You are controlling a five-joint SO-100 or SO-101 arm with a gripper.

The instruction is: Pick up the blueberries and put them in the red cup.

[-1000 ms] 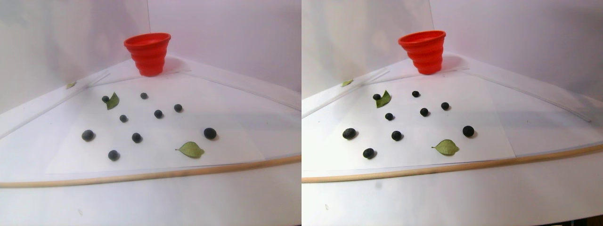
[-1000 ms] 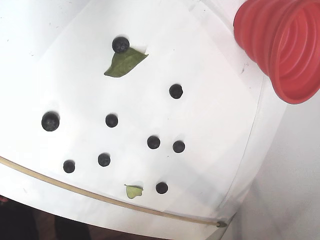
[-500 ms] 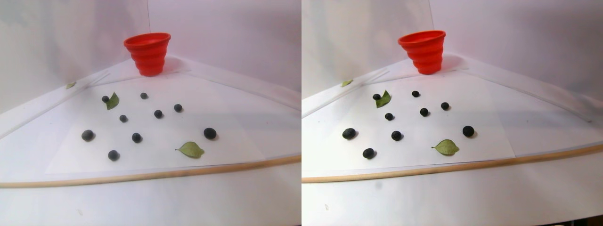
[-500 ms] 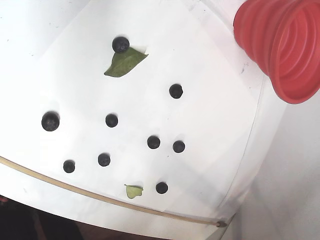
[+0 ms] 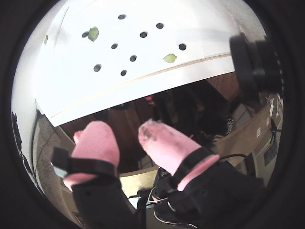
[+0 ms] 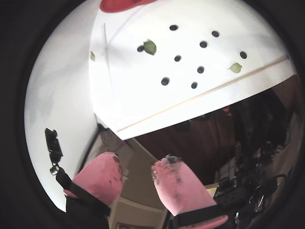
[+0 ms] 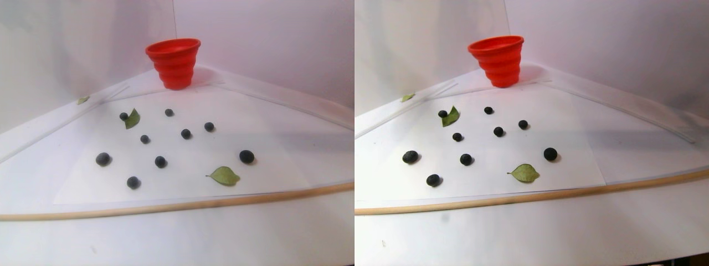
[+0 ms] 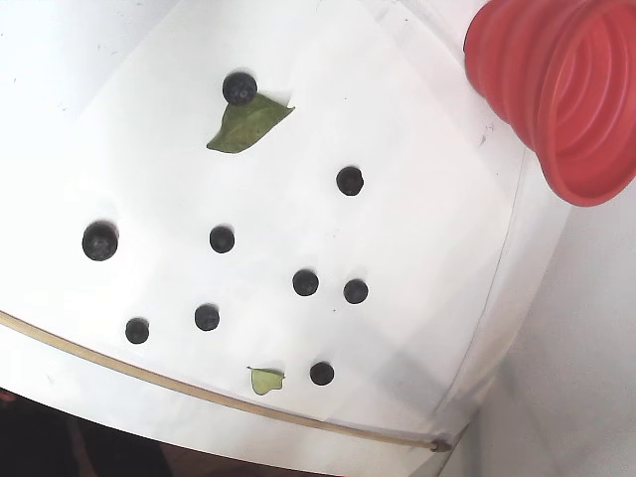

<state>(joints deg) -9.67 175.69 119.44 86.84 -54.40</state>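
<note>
Several dark blueberries lie scattered on a white sheet; they show in both wrist views and in the fixed view. The red cup stands upright at the sheet's far corner; it also shows in the fixed view, and only its rim shows in a wrist view. My gripper, with pink-covered fingers, is open and empty. It hangs beyond the table's wooden edge, well away from the berries. It does not appear in the stereo pair or fixed views.
Two green leaves lie among the berries, one touching a berry. A thin wooden strip borders the near table edge. A black camera sits at the right of a wrist view. Dark clutter lies below the table edge.
</note>
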